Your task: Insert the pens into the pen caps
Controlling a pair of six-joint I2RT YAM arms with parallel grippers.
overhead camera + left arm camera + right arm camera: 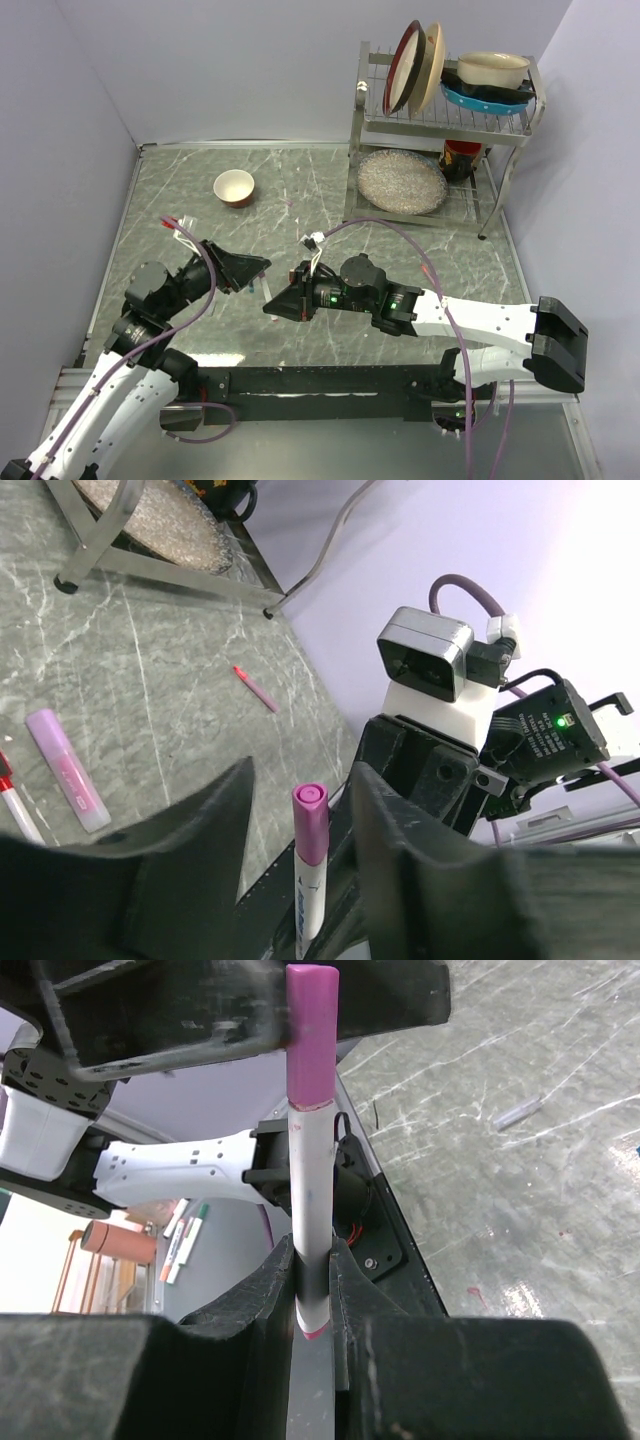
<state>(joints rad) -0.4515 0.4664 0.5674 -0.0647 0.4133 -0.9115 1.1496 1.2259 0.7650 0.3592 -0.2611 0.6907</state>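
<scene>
My right gripper [312,1255] is shut on the white barrel of a pen [310,1190] and holds it upright off the table. A magenta cap [312,1035] sits on the pen's far end. In the left wrist view that capped end [310,825] stands between the fingers of my left gripper [305,775], which is open, with a gap on each side. In the top view the left gripper [255,270] and right gripper [275,305] meet tip to tip near the table's front middle. A lilac-pink tube [68,770] and a red-tipped white pen [14,805] lie on the table.
A thin red-pink pen [255,688] lies farther right, also in the top view [430,272]. A small bowl [234,186] stands at the back left. A dish rack [440,120] with plates and bowls fills the back right. A clear sliver [520,1112] lies on the marble.
</scene>
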